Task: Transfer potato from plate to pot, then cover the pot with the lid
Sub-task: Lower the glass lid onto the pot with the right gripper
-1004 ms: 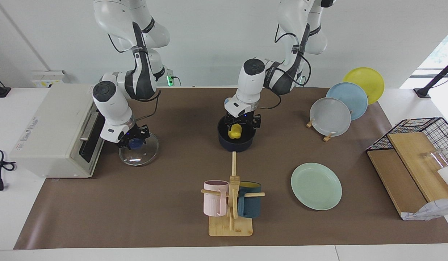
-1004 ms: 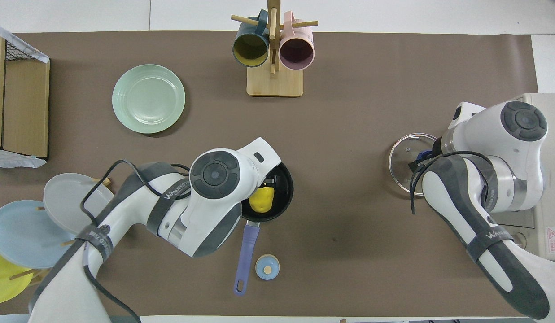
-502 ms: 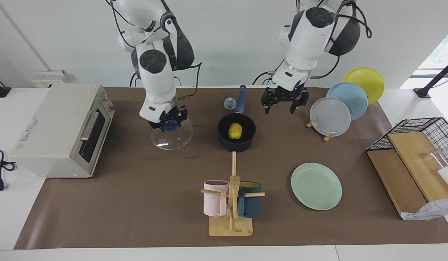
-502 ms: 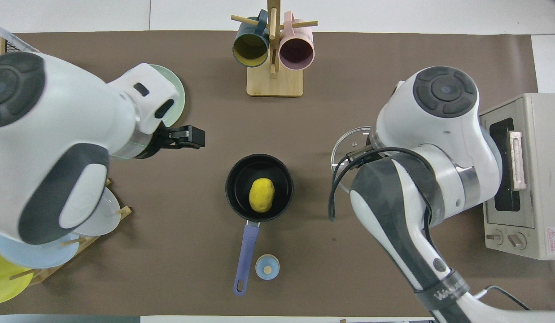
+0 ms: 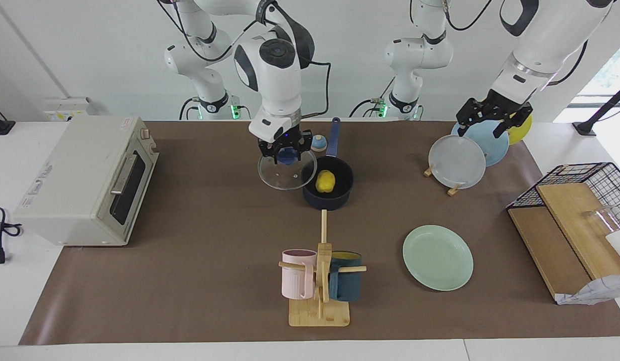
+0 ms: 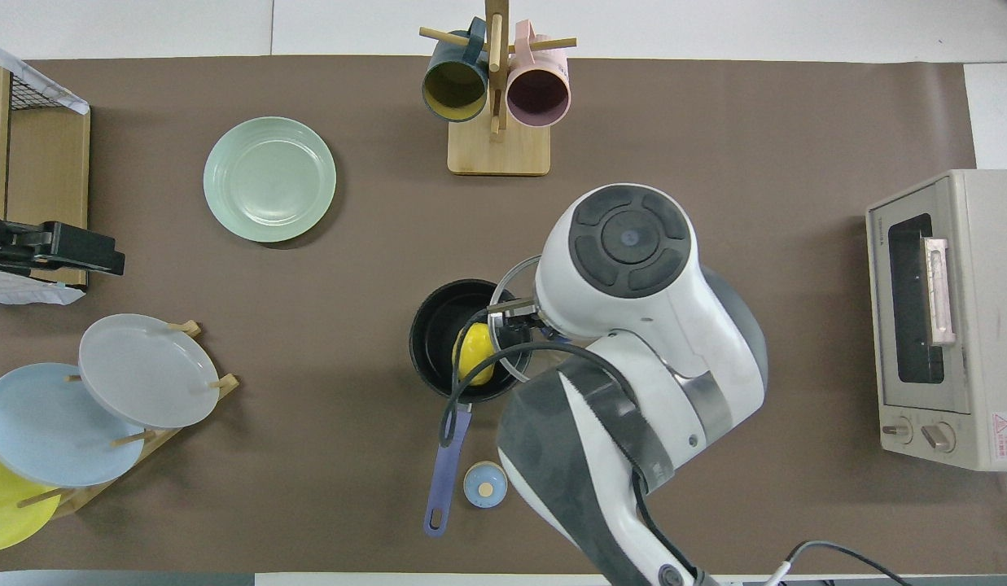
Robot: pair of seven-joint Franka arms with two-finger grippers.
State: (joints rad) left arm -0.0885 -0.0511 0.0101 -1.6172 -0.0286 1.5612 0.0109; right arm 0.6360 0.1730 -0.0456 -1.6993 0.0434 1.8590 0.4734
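Half a second back the right gripper (image 5: 285,149) carried the lid (image 5: 286,173) over bare mat between the toaster oven (image 5: 84,179) and the pot (image 5: 328,189); now it has come across toward the pot, so the lid's edge overlaps the pot's rim on the right arm's side while most of the opening is uncovered. Its jaws stay clamped tight on the lid's blue knob, and the glass disc hangs just below the fingertips, tilted. The left gripper (image 5: 494,120) has pulled away from the pot and now hangs high near the plate rack (image 5: 442,180), jaws spread wide and holding nothing.

The potato (image 5: 325,181) lies in the pot, below and just beside the right gripper's jaws, toward the left arm's end. The plate (image 5: 437,257), bare, lies well apart from both sets of jaws, farther from the robots than the pot.

Counted: one potato, one pot with one long handle (image 6: 444,470), one lid, one mint plate. Three plates stand in the rack: grey (image 5: 456,161), light blue (image 5: 488,141), yellow (image 5: 519,128). Two mugs hang on the wooden stand (image 5: 320,296): pink (image 5: 297,274) and dark teal (image 5: 346,282). One small bell (image 5: 318,143) sits beside the pot handle.
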